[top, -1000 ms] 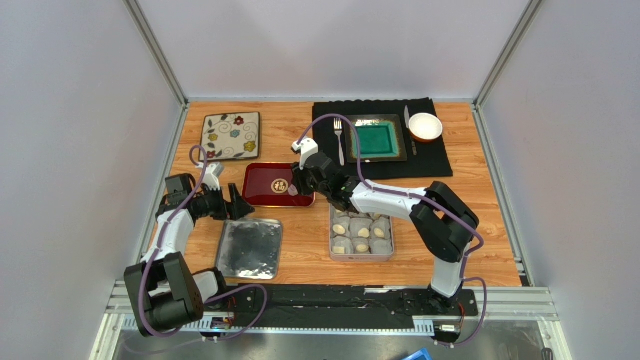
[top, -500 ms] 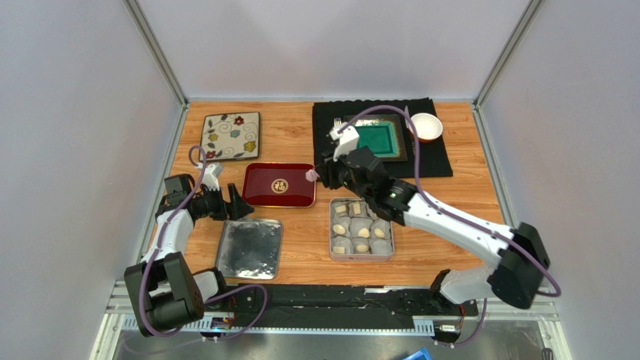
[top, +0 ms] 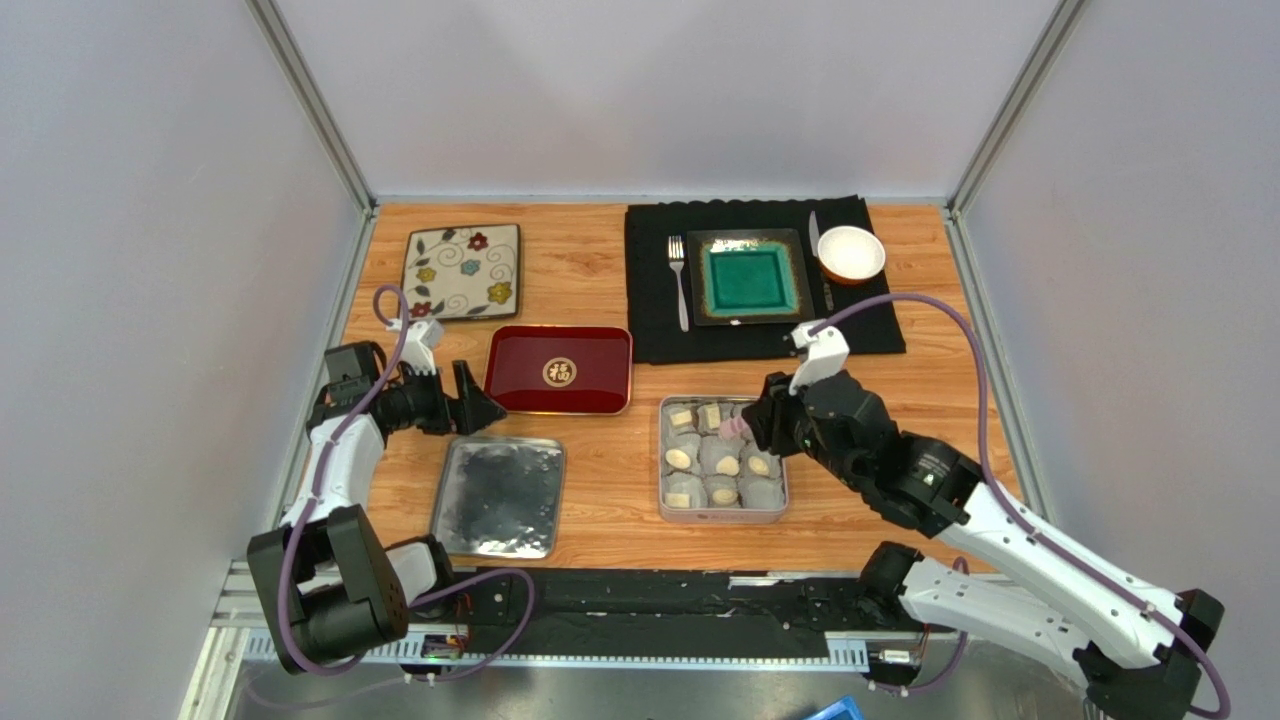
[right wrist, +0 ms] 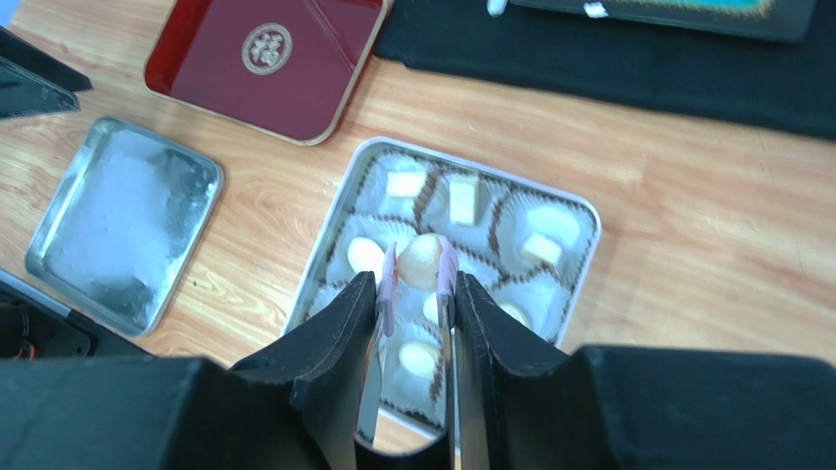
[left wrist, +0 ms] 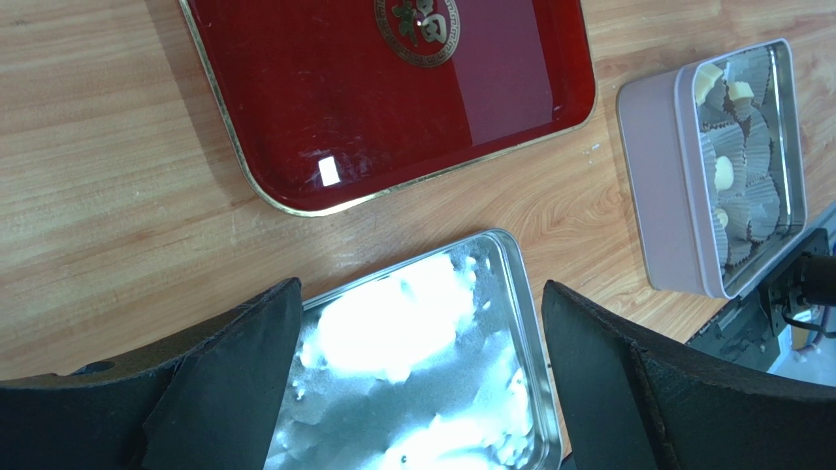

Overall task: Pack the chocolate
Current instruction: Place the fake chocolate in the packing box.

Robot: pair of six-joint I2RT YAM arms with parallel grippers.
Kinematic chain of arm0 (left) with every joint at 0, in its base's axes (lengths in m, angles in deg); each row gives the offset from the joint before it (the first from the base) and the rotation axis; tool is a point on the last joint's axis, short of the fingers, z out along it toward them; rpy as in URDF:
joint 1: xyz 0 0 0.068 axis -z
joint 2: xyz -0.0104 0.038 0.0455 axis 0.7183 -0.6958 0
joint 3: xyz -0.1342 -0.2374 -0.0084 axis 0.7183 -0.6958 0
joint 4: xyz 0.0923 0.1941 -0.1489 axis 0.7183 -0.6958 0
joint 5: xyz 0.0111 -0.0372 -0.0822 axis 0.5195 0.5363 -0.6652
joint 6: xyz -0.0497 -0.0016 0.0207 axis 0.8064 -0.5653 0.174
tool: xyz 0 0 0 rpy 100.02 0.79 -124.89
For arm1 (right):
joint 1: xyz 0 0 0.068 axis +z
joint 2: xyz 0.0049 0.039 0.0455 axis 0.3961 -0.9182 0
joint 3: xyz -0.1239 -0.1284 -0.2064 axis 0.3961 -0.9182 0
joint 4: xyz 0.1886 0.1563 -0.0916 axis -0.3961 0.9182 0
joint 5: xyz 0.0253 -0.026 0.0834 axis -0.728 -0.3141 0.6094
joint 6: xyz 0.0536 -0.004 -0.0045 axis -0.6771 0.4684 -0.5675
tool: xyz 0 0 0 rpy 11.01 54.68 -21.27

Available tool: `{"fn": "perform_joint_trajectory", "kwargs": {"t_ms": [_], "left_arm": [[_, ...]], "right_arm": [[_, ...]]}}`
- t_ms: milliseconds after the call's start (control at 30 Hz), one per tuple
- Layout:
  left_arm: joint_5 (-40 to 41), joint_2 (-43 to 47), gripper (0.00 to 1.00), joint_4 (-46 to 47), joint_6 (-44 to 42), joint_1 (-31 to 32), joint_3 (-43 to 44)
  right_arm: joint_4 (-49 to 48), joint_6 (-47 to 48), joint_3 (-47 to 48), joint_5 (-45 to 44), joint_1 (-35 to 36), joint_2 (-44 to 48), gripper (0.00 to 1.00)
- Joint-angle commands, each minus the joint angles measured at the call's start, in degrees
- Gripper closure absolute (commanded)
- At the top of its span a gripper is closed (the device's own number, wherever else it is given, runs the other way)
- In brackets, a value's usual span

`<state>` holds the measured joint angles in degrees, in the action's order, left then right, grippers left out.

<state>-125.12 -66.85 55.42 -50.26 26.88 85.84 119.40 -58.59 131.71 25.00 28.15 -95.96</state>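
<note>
My right gripper [top: 760, 428] [right wrist: 415, 291] is shut on a pair of pink-tipped metal tongs [right wrist: 446, 282]. The tongs pinch one round beige chocolate [right wrist: 422, 259] just above the middle of the square tin [top: 723, 513] [right wrist: 590, 211]. Several more chocolates [top: 726, 465] [right wrist: 404, 183] sit in white paper cups inside the tin. The red tray [top: 519, 390] [left wrist: 294, 98] to the tin's left has nothing on it. My left gripper [top: 469, 408] [left wrist: 420, 294] is open and holds nothing; it hangs over the silver lid [left wrist: 422, 392] at the left.
The silver lid [top: 499, 495] lies flat left of the tin. A floral plate [top: 463, 272] is at the back left. A black mat [top: 872, 323] at the back right carries a green dish [top: 751, 279], a fork [top: 678, 281] and a white bowl [top: 851, 254].
My right arm swung from over the red tray to above the tin, carrying the chocolate in the tongs. The left arm has barely moved.
</note>
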Motion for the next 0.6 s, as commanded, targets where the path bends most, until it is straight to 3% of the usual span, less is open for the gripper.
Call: {"fn": "perform_joint_trajectory", "kwargs": {"t_ms": [0,333,567], "left_arm": [[-1.4,0.5,0.01,-0.5,-0.8,-0.5,2.1],[-1.8,0.3,0.01,-0.5,-0.2,-0.5,2.5],[-1.8,0.6,0.01,-0.6,-0.3,-0.6,2.9]], "right_arm": [[9.0,-4.9,-0.4,-2.4,0.8,4.3,0.84],[16.7,-10.1,-1.8,-2.0,2.6,9.5,0.81],[18.9,-15.4,-2.4,-2.2,3.3,6.8,0.81]]}}
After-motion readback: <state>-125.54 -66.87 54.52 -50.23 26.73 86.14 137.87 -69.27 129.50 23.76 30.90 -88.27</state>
